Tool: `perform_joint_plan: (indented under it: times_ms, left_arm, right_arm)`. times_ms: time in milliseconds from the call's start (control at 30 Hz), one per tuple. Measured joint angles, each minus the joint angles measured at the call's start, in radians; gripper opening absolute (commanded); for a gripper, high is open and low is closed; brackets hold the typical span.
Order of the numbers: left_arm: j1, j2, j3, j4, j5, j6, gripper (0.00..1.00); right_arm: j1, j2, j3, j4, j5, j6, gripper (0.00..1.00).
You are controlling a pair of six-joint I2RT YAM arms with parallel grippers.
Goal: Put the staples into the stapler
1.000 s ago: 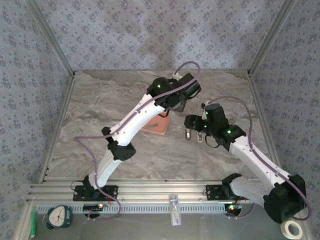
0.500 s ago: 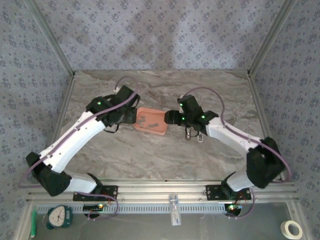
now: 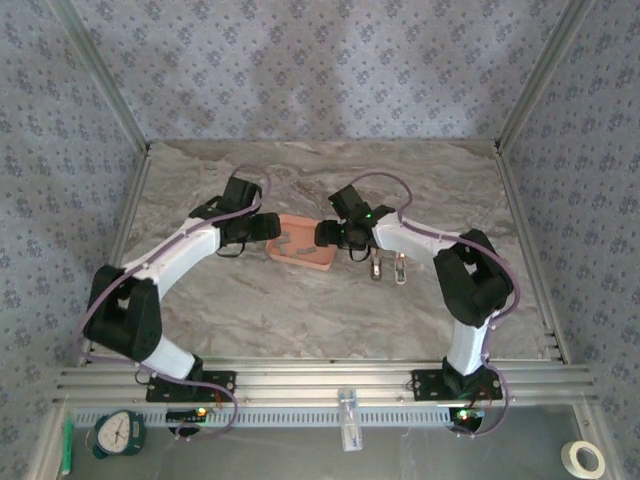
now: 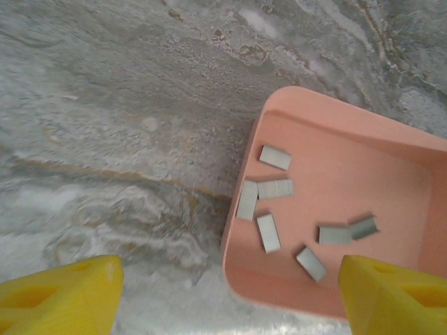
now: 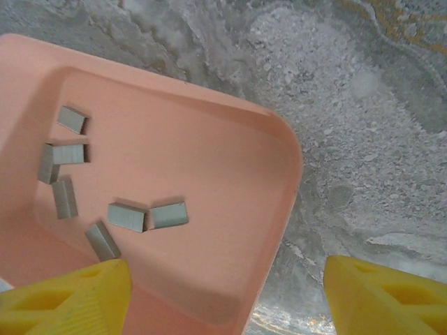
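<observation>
Seen from above, the left tool and right tool flank the pink tray, and the stapler lies on the worktop just right of the tray. In the left wrist view, that tool is spread wide and empty above the staples lying in the tray. In the right wrist view, that tool is likewise wide open and empty over the tray.

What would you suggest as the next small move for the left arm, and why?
Probably lower the left gripper toward one of the staples lying loose in the pink tray. Its jaws stand wide open over the tray's edge, holding nothing, and the stapler lies on the table beside the tray.
</observation>
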Motion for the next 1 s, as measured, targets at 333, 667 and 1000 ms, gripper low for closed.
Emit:
perform_joint_plan:
  times_ms: [333, 667, 1000]
  left_arm:
    - [0.024, 0.253, 0.043, 0.146, 0.114, 0.006, 0.72]
    - [0.022, 0.232, -0.029, 0.278, 0.212, -0.030, 0.54]
    - [-0.001, 0.139, -0.167, 0.317, 0.219, -0.073, 0.48]
  right_arm:
    - [0.000, 0.046, 0.016, 0.001, -0.035, 0.000, 0.71]
    - [-0.001, 0.047, 0.016, 0.045, -0.082, 0.000, 0.61]
    - [0.014, 0.024, -0.039, 0.050, -0.083, 0.001, 0.56]
